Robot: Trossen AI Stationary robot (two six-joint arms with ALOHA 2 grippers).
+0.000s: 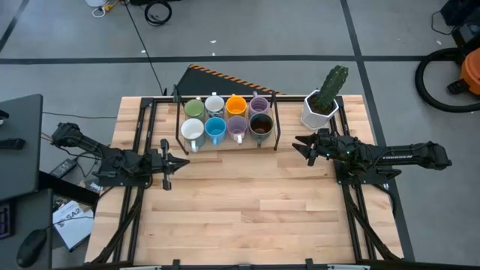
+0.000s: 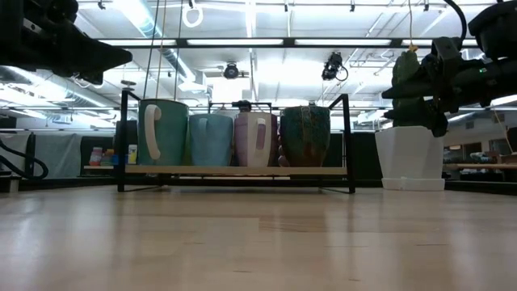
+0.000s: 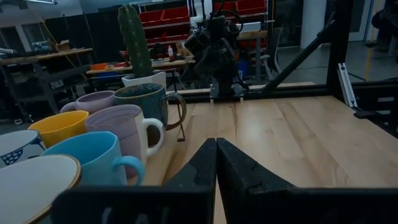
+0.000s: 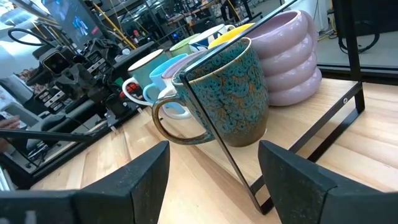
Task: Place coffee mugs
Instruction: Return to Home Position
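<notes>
Eight mugs stand in two rows on the wooden shelf of a black wire rack (image 1: 275, 124) at the table's far middle. Far row: green (image 1: 194, 109), grey-white (image 1: 214, 105), orange (image 1: 236, 106), lilac (image 1: 259, 104). Near row: white (image 1: 192, 132), blue (image 1: 215, 130), lilac (image 1: 237, 127), dark teal-brown (image 1: 261, 126). My left gripper (image 1: 184, 160) is shut and empty, near-left of the rack, above the table. My right gripper (image 1: 301, 148) is open and empty, just right of the rack, facing the dark mug (image 4: 227, 93).
A white faceted pot with a cactus (image 1: 321, 107) stands at the far right, close behind my right gripper. The rack's thin black end frame (image 4: 217, 137) stands between my right gripper and the dark mug. The near half of the wooden table (image 1: 247, 217) is bare.
</notes>
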